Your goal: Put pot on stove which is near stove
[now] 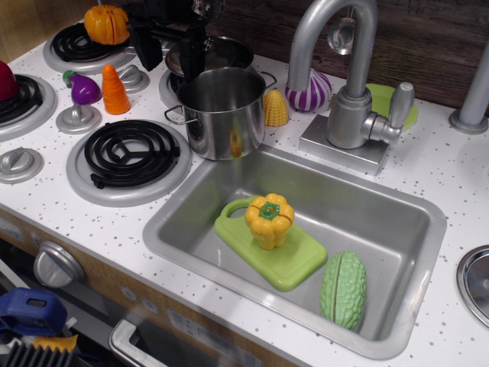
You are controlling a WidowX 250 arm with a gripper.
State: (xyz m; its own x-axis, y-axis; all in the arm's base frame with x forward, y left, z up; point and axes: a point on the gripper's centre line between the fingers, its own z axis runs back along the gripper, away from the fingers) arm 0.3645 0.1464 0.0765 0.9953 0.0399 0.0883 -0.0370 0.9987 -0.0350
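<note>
The shiny steel pot (223, 115) with two loop handles stands upright and empty on the counter. It is just right of the front black coil stove burner (130, 157), at the sink's back left corner. My black gripper (170, 57) hangs above and behind the pot's far left rim. Its fingers are spread apart with nothing between them, and the right finger (192, 57) reaches down close to the pot's rim. A shallower silver pan (221, 52) sits behind the pot, partly hidden by the gripper.
A carrot (115, 90), an eggplant (84, 89) and knobs lie left of the pot. An orange pumpkin (107, 24) sits on the back burner. Corn (276, 108), an onion (310, 92) and the faucet (344, 84) stand right. The sink (382, 222) holds a cutting board (298, 267), a pepper (269, 219) and a gourd (343, 290).
</note>
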